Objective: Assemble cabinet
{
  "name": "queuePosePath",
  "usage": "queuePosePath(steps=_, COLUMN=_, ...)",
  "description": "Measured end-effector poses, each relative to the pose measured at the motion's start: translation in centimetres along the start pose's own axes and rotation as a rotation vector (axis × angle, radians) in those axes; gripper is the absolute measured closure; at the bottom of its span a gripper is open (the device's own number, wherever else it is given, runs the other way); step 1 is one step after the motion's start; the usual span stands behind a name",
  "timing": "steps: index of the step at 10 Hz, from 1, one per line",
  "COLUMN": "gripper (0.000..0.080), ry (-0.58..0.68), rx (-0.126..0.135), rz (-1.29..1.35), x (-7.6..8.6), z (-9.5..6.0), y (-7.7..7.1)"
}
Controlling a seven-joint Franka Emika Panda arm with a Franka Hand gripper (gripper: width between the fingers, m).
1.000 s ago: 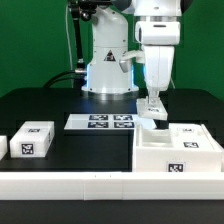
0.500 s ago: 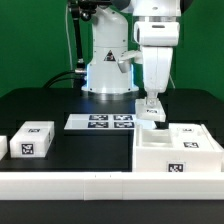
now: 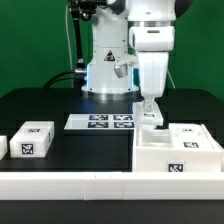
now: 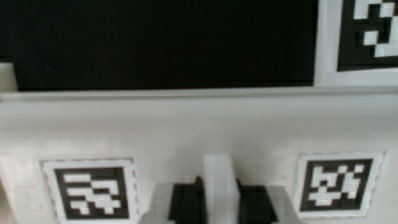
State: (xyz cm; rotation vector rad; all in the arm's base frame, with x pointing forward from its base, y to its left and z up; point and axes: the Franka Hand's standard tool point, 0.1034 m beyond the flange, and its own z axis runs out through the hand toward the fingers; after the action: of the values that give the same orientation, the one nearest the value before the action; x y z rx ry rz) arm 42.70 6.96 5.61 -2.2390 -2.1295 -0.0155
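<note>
The cabinet (image 3: 172, 152) is a large white box-shaped body with tag markers, lying at the front of the exterior view's right. My gripper (image 3: 150, 113) hangs straight down over its rear left corner. In the wrist view the gripper (image 4: 217, 202) has its two dark fingers (image 4: 185, 203) set close on either side of a thin white upright grip of a separate tagged white piece held in the air (image 4: 196, 125), between two tags. The jaws look shut on that grip.
The marker board (image 3: 100, 122) lies flat left of the gripper. A small white tagged block (image 3: 32, 140) sits at the front left, with another (image 3: 3, 147) at the left edge. A white rail (image 3: 70, 187) runs along the front. The robot base (image 3: 108, 70) stands behind.
The arm's wrist has shifted slightly to the exterior view's left and a little lower. The gripper stays at the cabinet's rear left corner. The held white piece has moved with the gripper; the other parts have not moved.
</note>
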Motion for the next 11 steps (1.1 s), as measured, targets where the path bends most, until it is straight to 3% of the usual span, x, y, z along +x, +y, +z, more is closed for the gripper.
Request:
queuePosePath(steps=4, gripper=0.0737, ry=0.103, rx=0.015, rz=0.020, x=-0.9, z=0.8, y=0.1)
queuePosePath(steps=6, gripper=0.0737, ry=0.142, rx=-0.018, rz=0.012, x=-1.8, z=1.0, y=0.4)
queuePosePath(steps=9, gripper=0.0737, ry=0.141, rx=-0.011, rz=0.028, x=-1.8, z=1.1, y=0.3)
queuePosePath(steps=10, gripper=0.0737, ry=0.137, rx=-0.014, rz=0.056, x=-1.4, z=0.7, y=0.3)
queuePosePath(steps=11, gripper=0.0737, ry=0.125, rx=-0.035, rz=0.050, x=-0.2, z=-0.4, y=0.6)
